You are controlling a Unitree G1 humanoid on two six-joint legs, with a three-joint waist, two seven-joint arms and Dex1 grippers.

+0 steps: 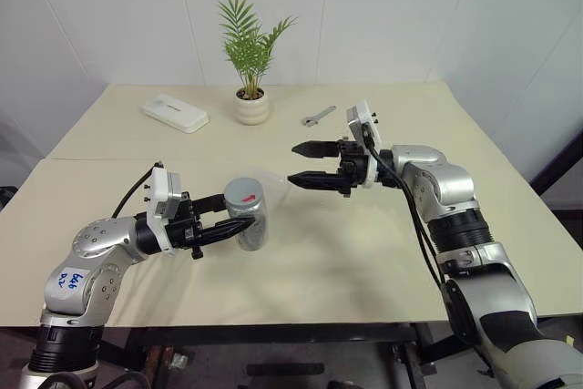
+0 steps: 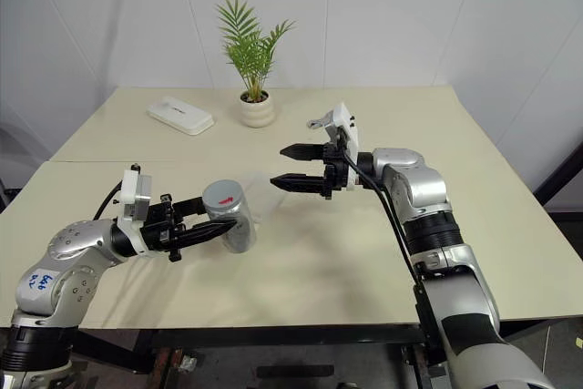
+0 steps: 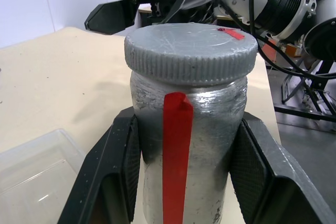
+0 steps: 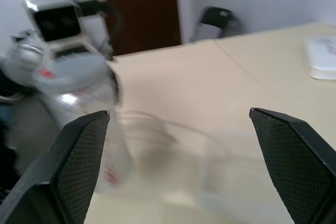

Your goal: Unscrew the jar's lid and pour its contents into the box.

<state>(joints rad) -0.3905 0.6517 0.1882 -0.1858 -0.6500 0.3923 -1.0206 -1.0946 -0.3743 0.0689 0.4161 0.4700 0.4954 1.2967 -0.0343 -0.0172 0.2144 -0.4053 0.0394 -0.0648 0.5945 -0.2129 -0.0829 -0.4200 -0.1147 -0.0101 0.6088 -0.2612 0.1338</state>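
My left gripper (image 1: 233,218) is shut on the jar (image 1: 250,230) and holds it upright a little above the table, left of centre. The jar is clear with a silvery fill and a red strip (image 3: 176,156) down its side. The grey lid (image 1: 244,191) with a red mark sits on the jar's top. In the left wrist view both black fingers (image 3: 115,171) press the jar's sides below the lid (image 3: 189,45). My right gripper (image 1: 291,164) is open, points left and hangs level to the right of the lid, apart from it. The clear box (image 3: 44,142) lies on the table beside the jar.
A potted palm (image 1: 252,102) stands at the back centre of the beige table (image 1: 364,252). A white rectangular case (image 1: 175,113) lies at the back left, and a small wrench (image 1: 318,116) to the right of the pot.
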